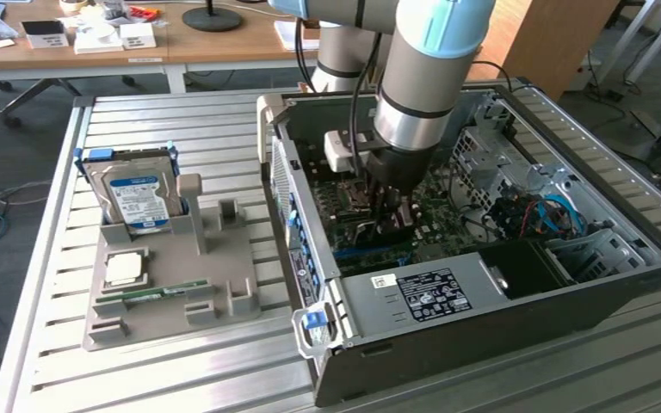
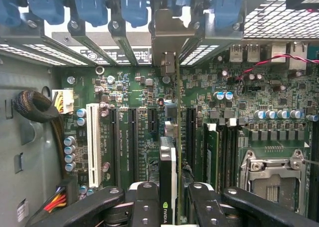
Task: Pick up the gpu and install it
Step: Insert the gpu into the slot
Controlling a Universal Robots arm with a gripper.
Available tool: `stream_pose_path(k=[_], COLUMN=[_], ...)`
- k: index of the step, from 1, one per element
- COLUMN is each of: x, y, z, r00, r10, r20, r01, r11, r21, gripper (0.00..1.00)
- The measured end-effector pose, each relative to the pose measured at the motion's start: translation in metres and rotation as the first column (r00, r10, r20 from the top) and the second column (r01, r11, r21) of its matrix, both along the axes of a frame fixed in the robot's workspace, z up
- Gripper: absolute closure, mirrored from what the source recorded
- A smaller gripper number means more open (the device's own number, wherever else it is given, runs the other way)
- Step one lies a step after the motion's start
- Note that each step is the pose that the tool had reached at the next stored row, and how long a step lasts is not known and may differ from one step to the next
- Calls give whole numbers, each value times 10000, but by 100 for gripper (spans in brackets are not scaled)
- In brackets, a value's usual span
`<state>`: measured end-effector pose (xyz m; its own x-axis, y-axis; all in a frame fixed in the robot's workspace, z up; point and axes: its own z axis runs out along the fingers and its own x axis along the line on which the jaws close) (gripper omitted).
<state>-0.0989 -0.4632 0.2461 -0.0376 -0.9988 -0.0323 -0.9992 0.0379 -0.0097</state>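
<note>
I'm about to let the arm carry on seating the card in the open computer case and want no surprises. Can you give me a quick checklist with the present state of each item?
1. Gripper holds the gpu, a thin green circuit board with a black cooler: ok, fingers clamp it edge-on.
2. Card inside the open grey metal computer case, over the green motherboard: ok.
3. Card's silver end bracket at the rear slot openings: ok, it stands between the blue latches.
4. Card edge fully down in the black expansion slot: cannot tell.
5. Red and black wires away from the card: ok.
6. Silver hard drive with blue-white label on the grey holder, outside the case: ok.
</note>
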Motion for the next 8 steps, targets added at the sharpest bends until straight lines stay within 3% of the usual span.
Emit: stream_pose_path(k=[8], x=[-1], y=[0], z=[-20], r00=[10000], r10=[0], r20=[0], r01=[0], r11=[10000], r21=[0], gripper=[73])
